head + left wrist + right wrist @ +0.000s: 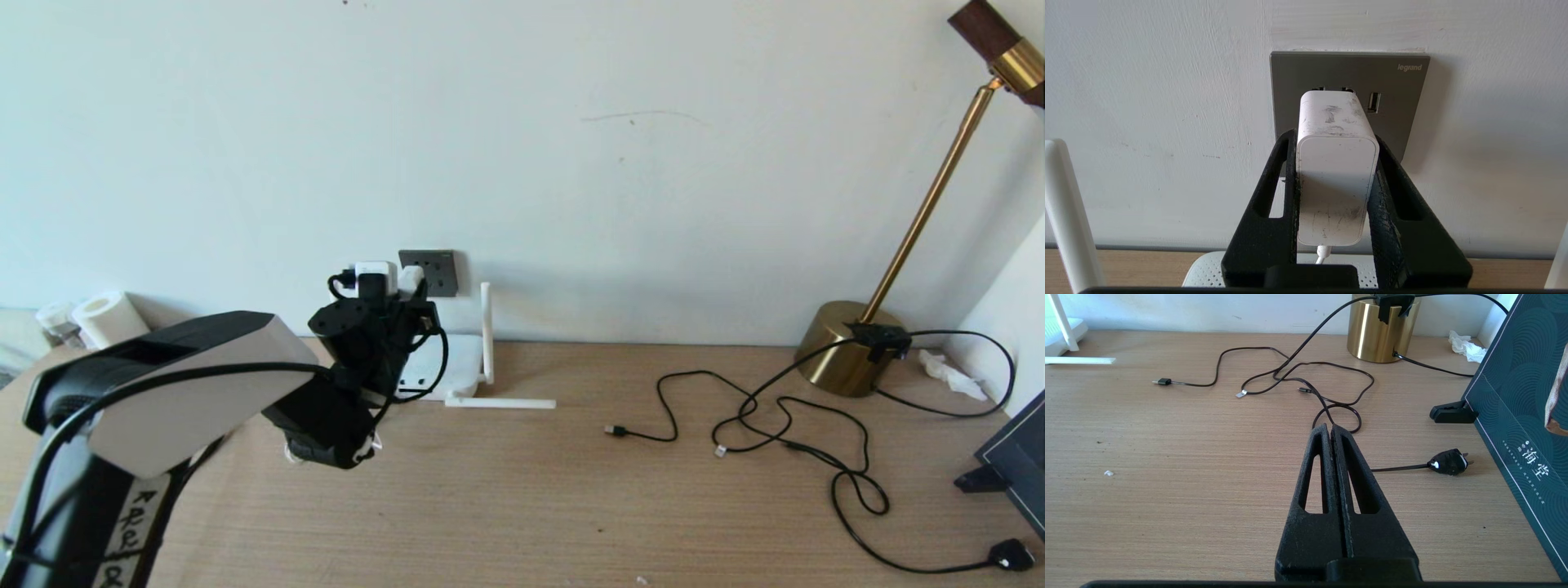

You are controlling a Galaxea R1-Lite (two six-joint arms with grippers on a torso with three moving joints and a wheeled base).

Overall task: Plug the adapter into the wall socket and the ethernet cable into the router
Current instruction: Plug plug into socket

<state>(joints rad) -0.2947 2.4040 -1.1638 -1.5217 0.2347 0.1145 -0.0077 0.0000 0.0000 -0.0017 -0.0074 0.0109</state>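
The left hand (1336, 139) is clamped on the adapter (1336, 171), whose front meets the socket (1396, 106) above the router (1208, 273). The right hand (1331, 430), fingers together, hovers over the surface (1167, 457), far from the socket.

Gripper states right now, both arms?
Left gripper: shut on the adapter, at the wall socket.
Right gripper: shut, empty.
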